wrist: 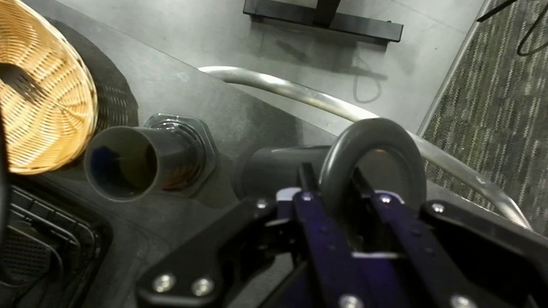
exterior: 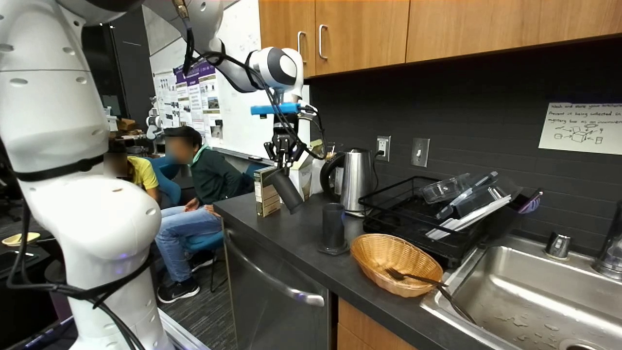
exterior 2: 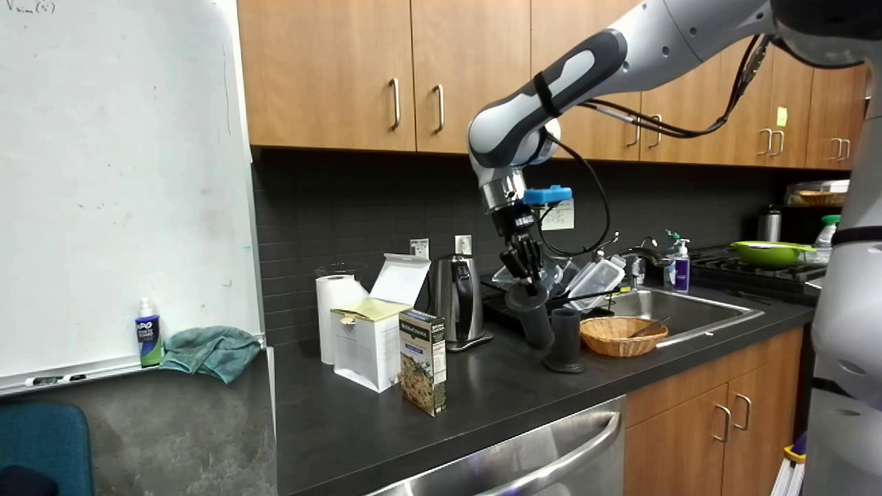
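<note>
Operator, you have the dark grey tube (wrist: 280,169) tilted in the air over the bench (exterior 2: 344,427), its long axis slanting steeply. Its wide ring-shaped rim (wrist: 376,132) is the upper end; the plain far end points downward, slanting to the lower right in both exterior views. In the wrist view that far end points toward the hex-footed tube (wrist: 182,154), which stands upright on the bench, mouth up, near yours but not touching it.

Your pincer (wrist: 333,175) stands narrow, with the ring-shaped rim pinched between its fingers (wrist: 307,179): one lies outside the ring, one inside.

Beside the hex-footed tube you have the wicker basket (exterior: 371,248), a dark fork (wrist: 19,81) lying in it. The food box (exterior 2: 422,365) and the kettle (exterior 2: 458,300) stand left of your tube in an exterior view.
</note>
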Controlling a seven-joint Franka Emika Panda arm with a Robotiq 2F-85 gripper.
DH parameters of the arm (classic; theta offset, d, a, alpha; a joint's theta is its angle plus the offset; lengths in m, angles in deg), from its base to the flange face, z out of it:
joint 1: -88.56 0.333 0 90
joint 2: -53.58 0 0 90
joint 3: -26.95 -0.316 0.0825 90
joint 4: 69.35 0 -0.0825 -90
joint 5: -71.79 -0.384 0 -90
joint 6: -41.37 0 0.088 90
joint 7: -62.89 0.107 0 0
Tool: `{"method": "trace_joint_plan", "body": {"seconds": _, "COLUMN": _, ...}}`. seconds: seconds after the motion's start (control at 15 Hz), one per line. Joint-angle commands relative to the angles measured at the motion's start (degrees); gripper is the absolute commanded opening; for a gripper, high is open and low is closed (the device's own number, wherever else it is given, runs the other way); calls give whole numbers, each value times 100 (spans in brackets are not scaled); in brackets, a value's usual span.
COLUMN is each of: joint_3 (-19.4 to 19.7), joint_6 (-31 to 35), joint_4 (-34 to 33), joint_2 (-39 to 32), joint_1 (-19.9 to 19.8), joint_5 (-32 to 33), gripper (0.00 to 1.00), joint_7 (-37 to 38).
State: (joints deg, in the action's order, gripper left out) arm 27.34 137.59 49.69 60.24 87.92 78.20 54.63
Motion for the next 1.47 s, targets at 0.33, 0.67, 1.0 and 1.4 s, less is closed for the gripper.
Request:
{"method": "trace_joint_plan", "body": {"seconds": 0.33, "joint_3": 14, "joint_6": -133, "joint_4": -11, "joint_2": 393, "joint_1": 25, "joint_5": -57, "gripper": 5, "joint_7": 167}}
{"method": "trace_joint_plan", "body": {"seconds": 0.67, "joint_3": 19, "joint_6": -146, "joint_4": -60, "joint_2": 488, "joint_1": 17, "joint_5": -66, "gripper": 5, "joint_7": 246}}
{"method": "trace_joint_plan", "body": {"seconds": 1.0, "joint_3": 77, "joint_6": -137, "joint_4": -129, "joint_2": 583, "joint_1": -33, "joint_5": -94, "gripper": 5, "joint_7": 394}}
{"method": "trace_joint_plan", "body": {"seconds": 1.4, "joint_3": 170, "joint_6": -127, "joint_4": -227, "joint_2": 640, "joint_1": -97, "joint_5": -120, "gripper": 5, "joint_7": 511}}
